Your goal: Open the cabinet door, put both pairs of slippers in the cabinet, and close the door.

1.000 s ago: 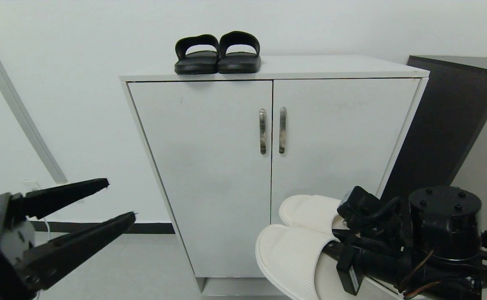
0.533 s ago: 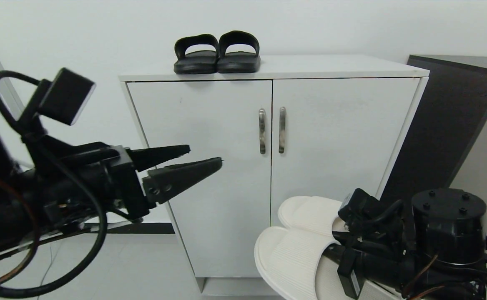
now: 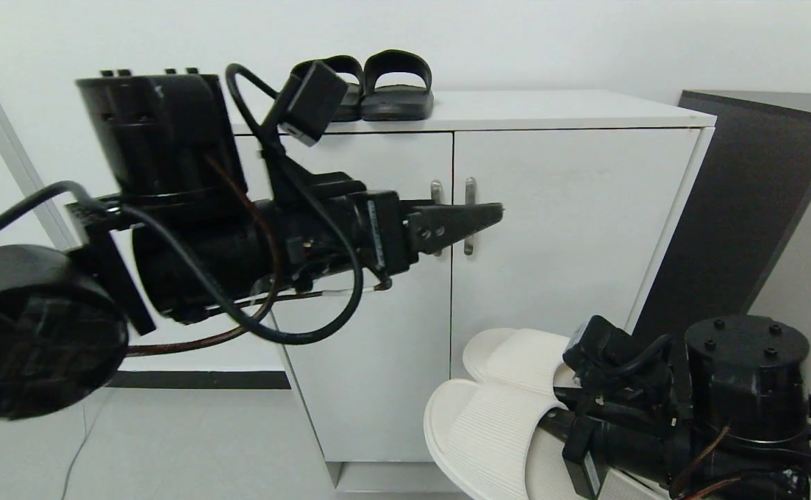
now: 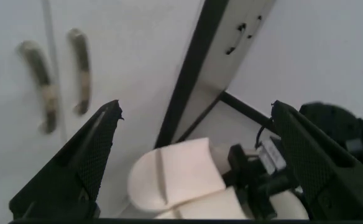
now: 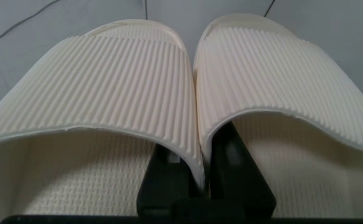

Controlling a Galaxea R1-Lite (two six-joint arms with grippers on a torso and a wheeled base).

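- Cabinet [image 3: 572, 208]: white, boxy, smooth flat panels; two doors, both shut.
- Two handles [image 3: 471, 191]: slim upright metal bars, side by side at the middle seam.
- Black slippers [image 3: 397, 97]: two, smooth, with broad arched straps; paired on the cabinet top, left of centre.
- White slippers [image 3: 489, 423]: two, with ribbed straps and patterned footbeds; side by side, low before the right door.
- Right claw [image 5: 200, 171]: black, clamped on the white slippers, pinching both inner strap edges together.
- Left claw [image 4: 195, 107]: black, tapered fingers spread wide; level with the handles and near them, contact unclear.
- One dark, flat-sided unit [image 3: 746, 208] just right of the cabinet.
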